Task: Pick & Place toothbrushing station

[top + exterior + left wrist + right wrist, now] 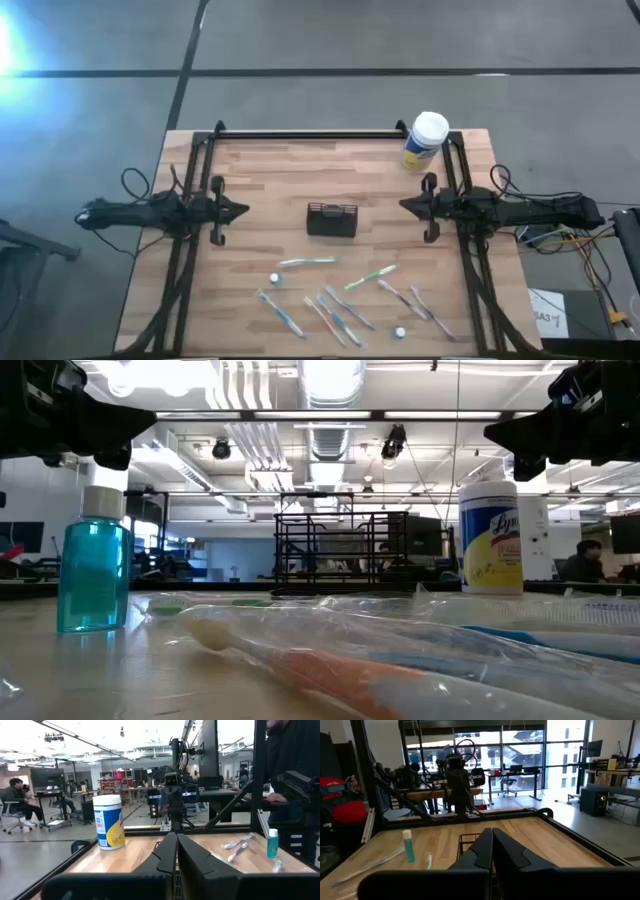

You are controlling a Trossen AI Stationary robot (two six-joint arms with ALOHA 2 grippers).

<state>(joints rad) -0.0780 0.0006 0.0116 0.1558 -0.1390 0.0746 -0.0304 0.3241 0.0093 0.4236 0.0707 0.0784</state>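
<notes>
The toothbrushing station, a small black mesh caddy [332, 219], stands on its base at the middle of the wooden table. My left gripper [244, 210] hovers to the caddy's left, shut, pointing level at it. My right gripper [404, 205] hovers to its right, also shut, and points back at it. Neither touches anything. In the left wrist view the shut fingers [176, 840] hide most of the caddy. In the right wrist view a corner of the caddy [465, 842] shows beside the shut fingers [492, 834].
A white-capped, yellow-labelled canister [426, 140] stands at the back right. Several wrapped toothbrushes [340, 305] lie across the table's near part, with two small blue bottles [274, 279] [400, 331] among them. Black frame rails [300, 133] run along the far and side edges.
</notes>
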